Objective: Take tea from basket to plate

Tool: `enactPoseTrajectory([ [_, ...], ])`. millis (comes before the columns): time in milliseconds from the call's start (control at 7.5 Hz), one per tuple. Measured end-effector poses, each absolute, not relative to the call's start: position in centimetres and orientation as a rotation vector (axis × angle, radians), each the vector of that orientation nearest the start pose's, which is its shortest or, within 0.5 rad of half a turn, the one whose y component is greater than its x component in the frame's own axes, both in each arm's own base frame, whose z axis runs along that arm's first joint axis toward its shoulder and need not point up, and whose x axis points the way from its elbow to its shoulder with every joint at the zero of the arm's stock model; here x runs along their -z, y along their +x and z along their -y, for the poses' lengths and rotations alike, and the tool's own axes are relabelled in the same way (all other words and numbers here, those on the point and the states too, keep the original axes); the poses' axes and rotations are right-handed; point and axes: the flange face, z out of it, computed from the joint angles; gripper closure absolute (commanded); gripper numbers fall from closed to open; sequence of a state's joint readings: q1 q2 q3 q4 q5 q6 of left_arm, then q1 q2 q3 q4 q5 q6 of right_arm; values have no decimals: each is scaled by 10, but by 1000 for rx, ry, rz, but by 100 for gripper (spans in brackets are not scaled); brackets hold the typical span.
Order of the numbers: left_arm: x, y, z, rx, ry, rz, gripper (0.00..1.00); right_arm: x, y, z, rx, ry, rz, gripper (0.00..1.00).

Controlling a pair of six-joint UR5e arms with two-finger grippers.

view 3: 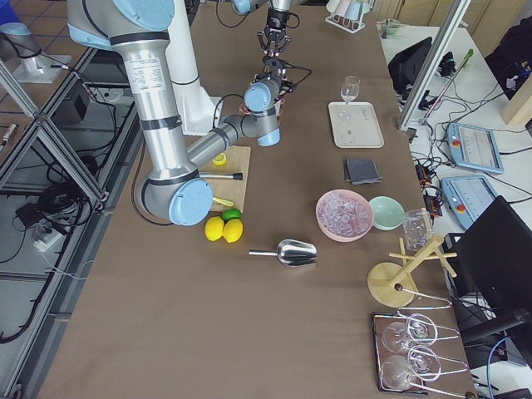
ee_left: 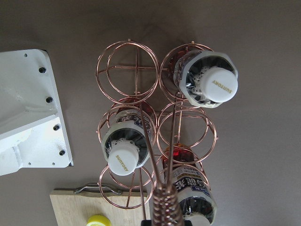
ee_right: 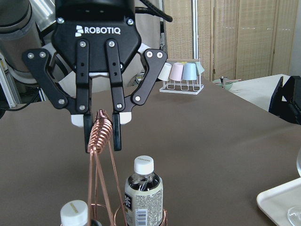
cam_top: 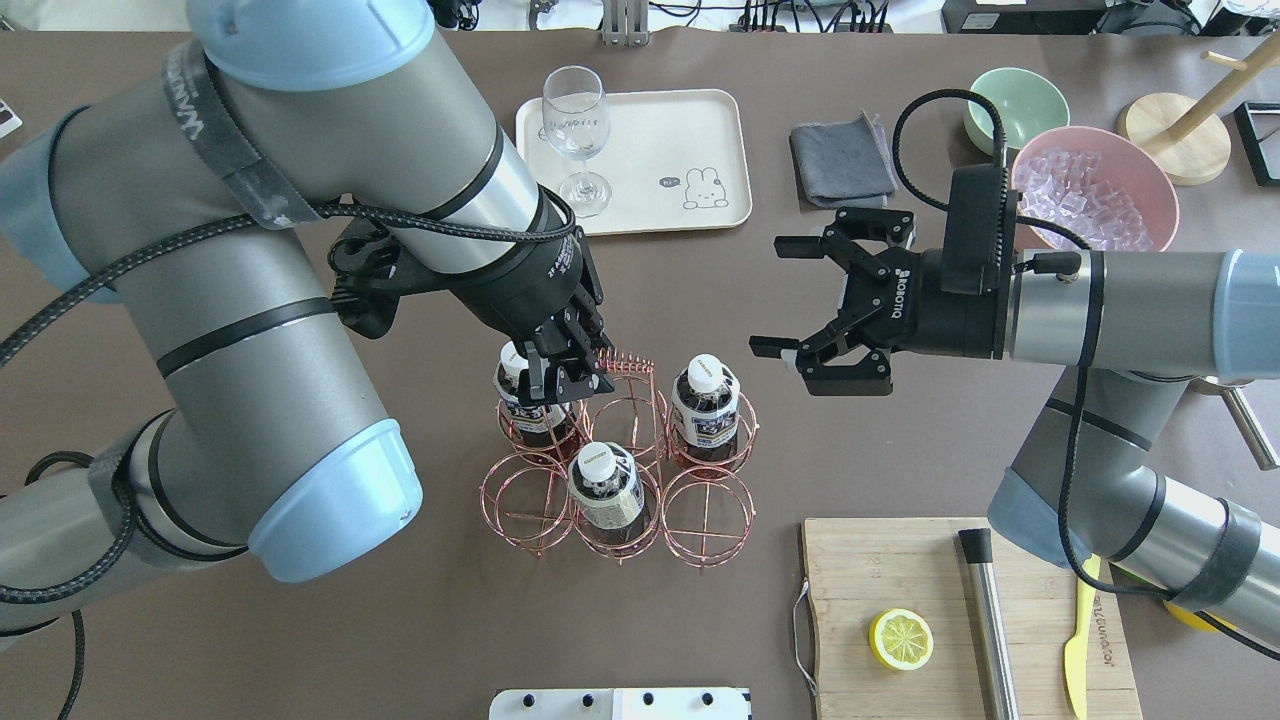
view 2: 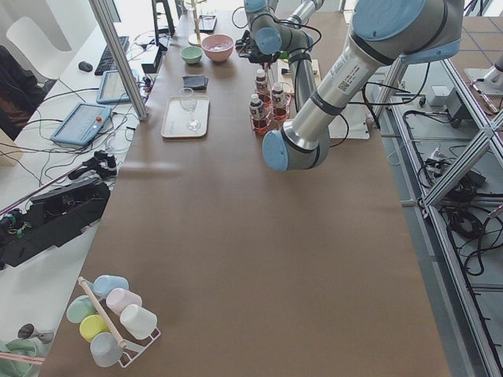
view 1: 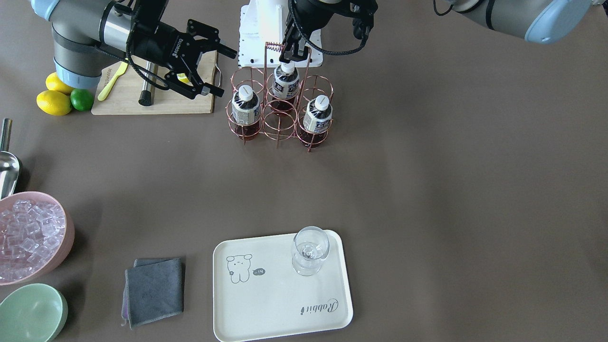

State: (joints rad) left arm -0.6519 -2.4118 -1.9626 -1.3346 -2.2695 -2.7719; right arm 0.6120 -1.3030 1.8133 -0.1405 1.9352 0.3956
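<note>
The basket (view 1: 273, 46) is a copper wire rack standing mid-table. It holds three tea bottles (view 1: 246, 107) (view 1: 286, 80) (view 1: 318, 114), which also show in the overhead view (cam_top: 705, 400) (cam_top: 603, 485). My left gripper (ee_right: 102, 141) is at the top of the basket's coiled handle (cam_top: 627, 357). Its fingers (ee_right: 88, 136) are closed against both sides of the coil. My right gripper (cam_top: 772, 295) is wide open and empty. It hovers to the right of the basket, pointing at it. The cream plate (view 1: 266, 304) lies at the far side of the table and carries a wine glass (view 1: 309, 249).
A cutting board (cam_top: 900, 560) with a lemon half, a metal rod and a yellow knife lies near my right arm. A pink bowl of ice (cam_top: 1095, 190), a green bowl (cam_top: 1020, 100) and a grey cloth (cam_top: 842, 160) sit far right. Lemons and a lime (view 1: 82, 99) lie beside the board.
</note>
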Motion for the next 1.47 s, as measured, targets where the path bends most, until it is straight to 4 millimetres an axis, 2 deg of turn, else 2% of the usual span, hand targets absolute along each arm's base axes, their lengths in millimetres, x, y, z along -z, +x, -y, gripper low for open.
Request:
enactPoseTrajectory([
  [533,-34,407,397,1286,-944,-804,100,-262,-393,354,707,1343,1426,4],
  [800,-34,407,397,1287,-943,-804,100,-263,-412,355,693,1333,1415,5],
  [1067,-35,407,397,1287,-942,-803,100,-268,-422,355,691,1325,1406,6],
  [1333,-36,407,397,1285,-940,-803,100,-273,-426,356,702,1330,1391,21],
  [1467,-38,407,397,1286,-939,-801,100,-273,-426,355,705,1332,1390,38],
])
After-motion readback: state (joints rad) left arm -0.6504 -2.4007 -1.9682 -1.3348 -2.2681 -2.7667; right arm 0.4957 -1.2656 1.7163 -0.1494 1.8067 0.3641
